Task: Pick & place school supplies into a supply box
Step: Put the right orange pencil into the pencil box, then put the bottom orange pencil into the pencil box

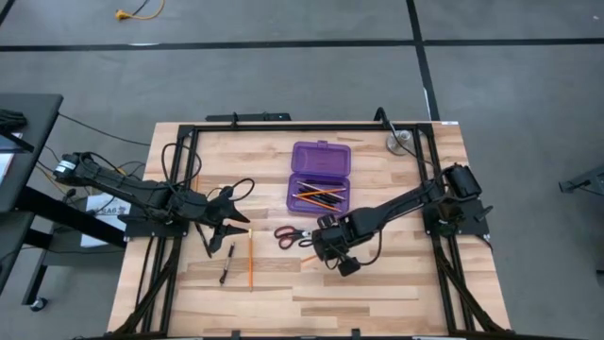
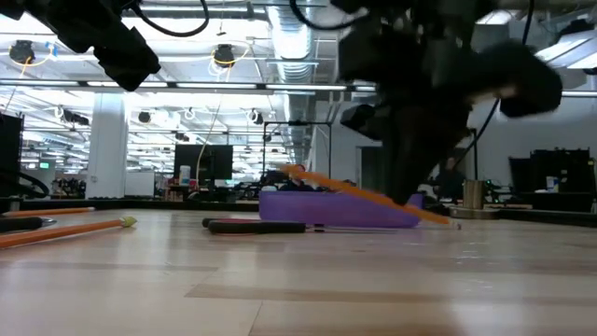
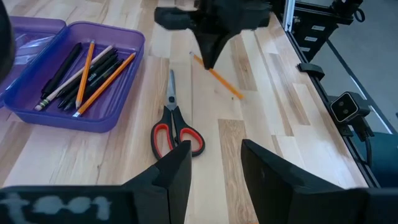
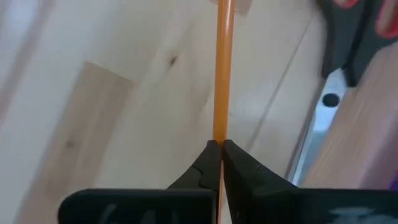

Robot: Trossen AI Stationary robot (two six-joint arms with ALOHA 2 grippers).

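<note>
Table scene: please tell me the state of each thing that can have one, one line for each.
Supply box: lid open, pens and pencils inside.
Scissors: shut, flat on the table.
Orange pencil: pinched, one end lifted.
Right end effector: shut on the orange pencil.
Left end effector: open, empty.

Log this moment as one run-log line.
right tool: shut on orange pencil, one end raised | left tool: open, waiting | scissors: on table | purple case: open, holds pens and pencils

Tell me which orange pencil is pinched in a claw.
The pencil beside the scissors, tilted off the table in the right claw. The others lie in the purple case or near the left arm.
</note>
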